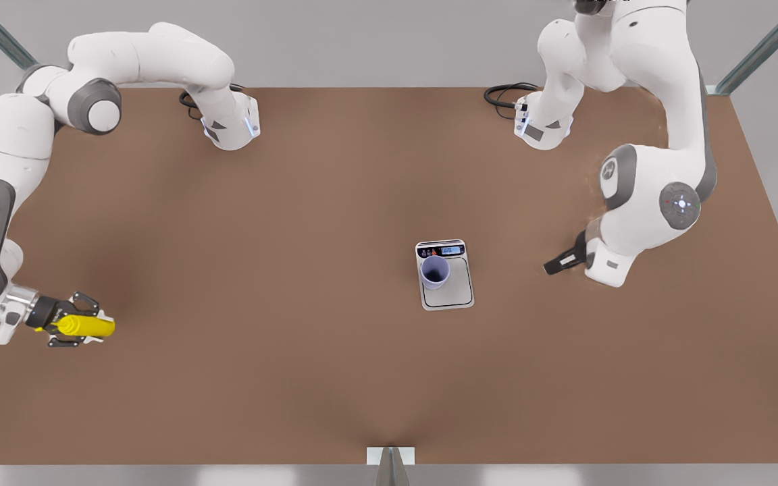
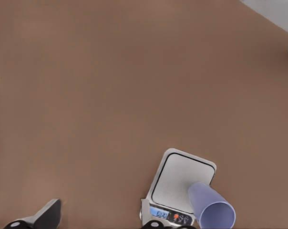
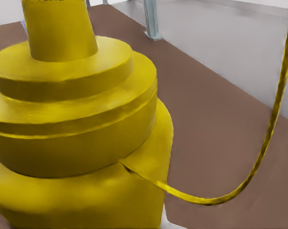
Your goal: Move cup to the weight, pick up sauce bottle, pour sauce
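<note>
Pale lavender cup (image 1: 435, 272) sits on the silver-grey scale (image 1: 453, 293), ready for pouring. Right gripper (image 1: 78, 326) clenches the yellow squeeze bottle (image 1: 86, 327); left gripper (image 1: 560, 262) waits nearby, jaw state unclear.

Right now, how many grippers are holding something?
1. The right gripper, at the front view's left edge, is shut on the bottle. The left gripper, at the front view's right of the scale and cup, holds nothing.
</note>
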